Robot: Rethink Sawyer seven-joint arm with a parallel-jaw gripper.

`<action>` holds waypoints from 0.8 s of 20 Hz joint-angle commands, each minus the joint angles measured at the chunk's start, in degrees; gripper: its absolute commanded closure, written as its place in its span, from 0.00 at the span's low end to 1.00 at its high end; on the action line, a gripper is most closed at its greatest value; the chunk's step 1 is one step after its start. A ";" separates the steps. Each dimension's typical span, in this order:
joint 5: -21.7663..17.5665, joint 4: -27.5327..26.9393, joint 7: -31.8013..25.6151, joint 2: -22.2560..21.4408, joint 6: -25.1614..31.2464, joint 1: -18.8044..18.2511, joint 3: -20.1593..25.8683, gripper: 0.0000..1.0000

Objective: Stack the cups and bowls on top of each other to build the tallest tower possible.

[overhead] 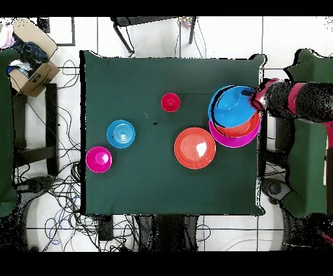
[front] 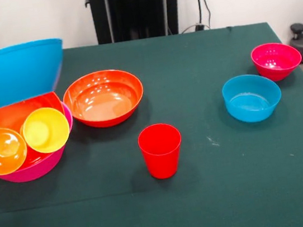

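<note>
A large blue bowl (front: 14, 71) hangs tilted above the stack at the table's left edge in the front view. My gripper (overhead: 251, 96) is shut on its rim, with the arm reaching in from the right of the overhead view. Below it, a pink bowl (front: 35, 168) holds an orange-red bowl (front: 5, 115), with an orange cup (front: 0, 150) and a yellow cup (front: 45, 129) lying inside. A second orange-red bowl (front: 103, 97) sits beside the stack. A red cup (front: 160, 150) stands upright mid-table. A small blue bowl (front: 251, 97) and a small magenta bowl (front: 276, 60) stand on the right.
The green table (front: 208, 196) has its edge close beside the pink bowl (overhead: 224, 138). A cardboard box (overhead: 32, 65) and loose cables lie on the floor around the table. A black stand (front: 298, 31) sits off the right edge in the front view.
</note>
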 commanded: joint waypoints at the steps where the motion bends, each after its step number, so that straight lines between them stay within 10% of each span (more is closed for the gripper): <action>1: -4.43 -6.48 -20.50 2.42 5.97 3.62 -4.48 1.00; 16: -4.14 -5.35 -21.71 2.69 4.07 3.84 -5.04 1.00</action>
